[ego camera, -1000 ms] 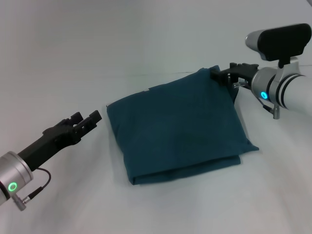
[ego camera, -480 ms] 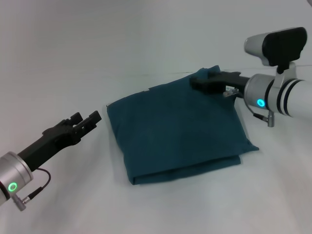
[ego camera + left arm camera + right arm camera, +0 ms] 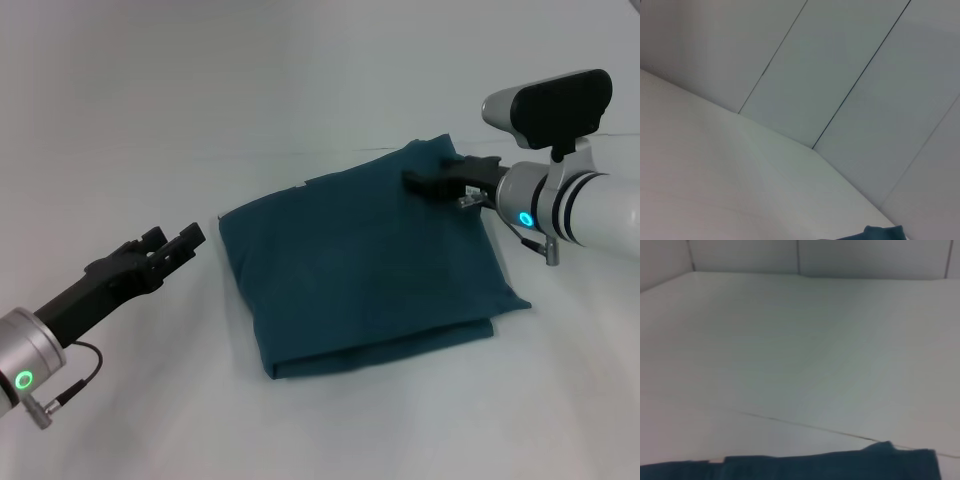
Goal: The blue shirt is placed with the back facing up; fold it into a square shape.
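The blue shirt point(image 3: 360, 260) lies folded into a rough square of several layers on the white table point(image 3: 250, 90) in the head view. My right gripper point(image 3: 415, 181) reaches in from the right and hovers over the shirt's far right corner. To the left of the shirt, my left gripper point(image 3: 172, 240) is open and holds nothing, a short gap away from the cloth's left edge. A strip of the blue shirt point(image 3: 830, 466) shows in the right wrist view, and a small corner of the blue shirt point(image 3: 880, 234) shows in the left wrist view.
A thin seam point(image 3: 805, 426) runs across the white table behind the shirt. A panelled wall point(image 3: 850, 75) stands beyond the table's far edge.
The right gripper moved from the shirt's far right corner leftward over the cloth and dropped a little. The left gripper stayed where it was. The shirt kept its shape.
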